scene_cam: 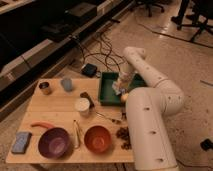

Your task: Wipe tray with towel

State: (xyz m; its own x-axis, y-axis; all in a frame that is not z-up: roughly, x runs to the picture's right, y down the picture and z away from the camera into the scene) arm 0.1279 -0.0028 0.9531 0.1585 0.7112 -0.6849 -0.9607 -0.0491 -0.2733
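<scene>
A green tray (107, 95) sits at the far right of the wooden table (55, 107). A pale towel (118, 89) lies inside the tray near its middle. My gripper (120, 82) comes down from the white arm (150, 85) onto the towel, inside the tray. A small yellowish object (124, 98) shows near the middle of the tray's front side.
On the table: a white cup (83, 106), a metal can (45, 88), a grey cup (66, 84), a purple bowl (54, 142), an orange bowl (97, 138), a carrot (41, 125), a blue sponge (21, 142), utensils. Cables and a black box (90, 69) lie on the floor behind.
</scene>
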